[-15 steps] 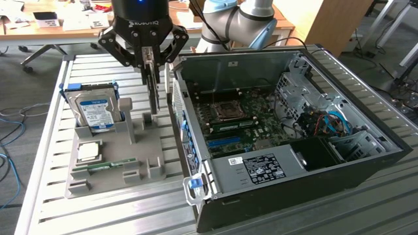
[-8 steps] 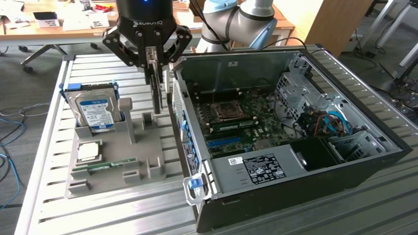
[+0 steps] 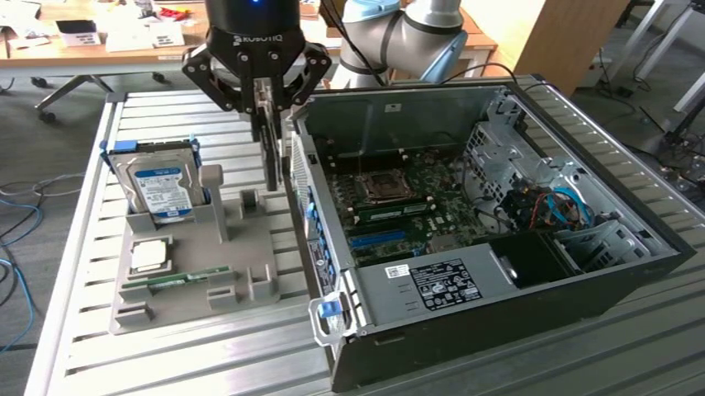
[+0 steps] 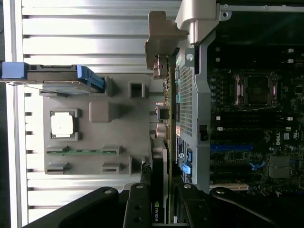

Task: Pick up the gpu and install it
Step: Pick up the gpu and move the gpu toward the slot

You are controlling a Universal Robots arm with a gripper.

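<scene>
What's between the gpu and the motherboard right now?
The case's rear wall, seen in the wrist view; the gpu hangs outside it.

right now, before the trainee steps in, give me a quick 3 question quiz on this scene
1. True or false: the gripper is shut on the gpu, which hangs on edge.
2. The hard drive stands in: A the grey tray; B the computer case; C the bare table slats.
3. Short answer: is the gpu seated on the motherboard yet?

Key: 1 true; 2 A; 3 no, it is held just outside the case wall.
</scene>
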